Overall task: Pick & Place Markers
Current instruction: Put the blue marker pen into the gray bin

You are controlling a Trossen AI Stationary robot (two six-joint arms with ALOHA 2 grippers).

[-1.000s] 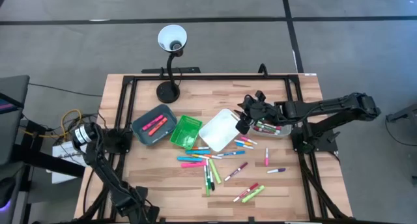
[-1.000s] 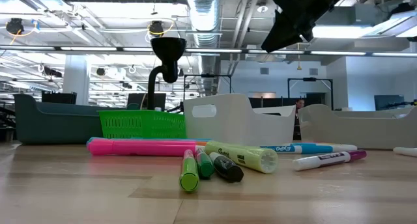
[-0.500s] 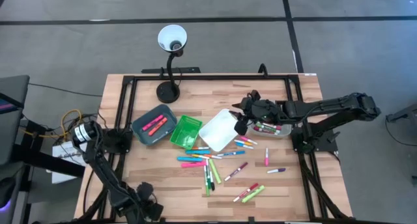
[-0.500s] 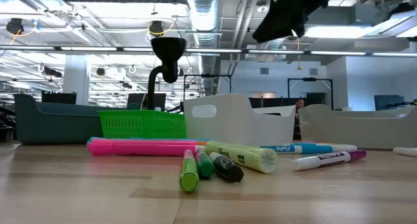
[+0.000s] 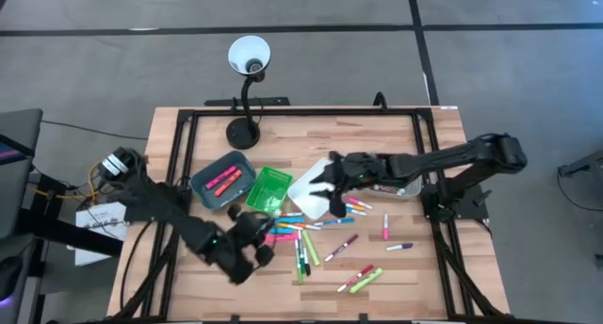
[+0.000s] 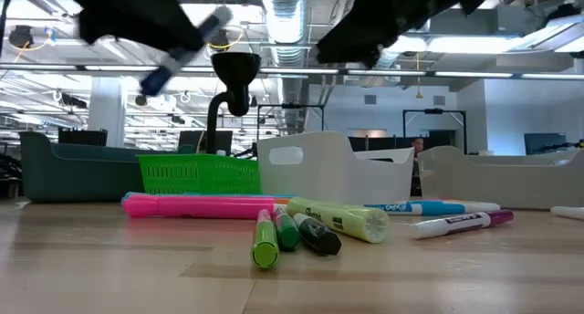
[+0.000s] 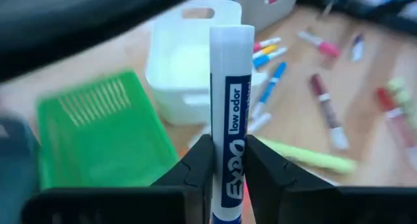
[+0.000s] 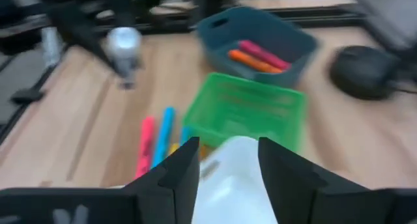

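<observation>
Since a second ago the left arm has swung up from the near edge toward mid-surface, and the right arm has reached out over the white bin (image 5: 314, 187). Beside that bin stand a green basket (image 5: 268, 188) and a dark bin (image 5: 220, 181); loose markers (image 5: 311, 237) litter the wooden surface (image 5: 415, 267). The left hand (image 7: 228, 160) is clenched on a blue marker (image 7: 230, 100). The right hand (image 8: 225, 156) is spread, empty. A lamp (image 5: 248, 60) stands behind.
</observation>
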